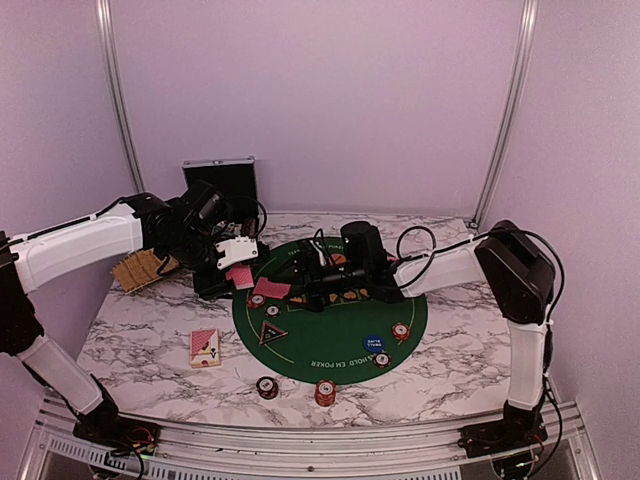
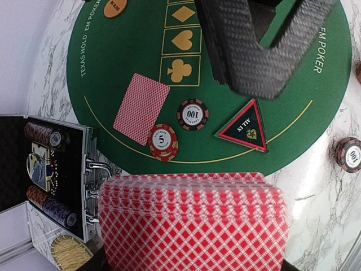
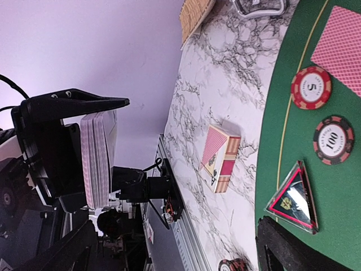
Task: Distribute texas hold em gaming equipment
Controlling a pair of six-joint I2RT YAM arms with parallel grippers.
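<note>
- Mat centre, top view: right gripper, jaws spread, hangs low over the green felt mat — its arm bars the mat's upper right.
- Mat's upper-left rim: left gripper, clamped on a card deck.
- Mat's left part: loose card, two chips and triangular marker, close together.
- Mat's lower right: blue button, two more chips.
- Lower left of marble table: boxed card pack, free room around it.
- Front edge: two chip stacks — a gap between them.
- Upper left: silver case.
</note>
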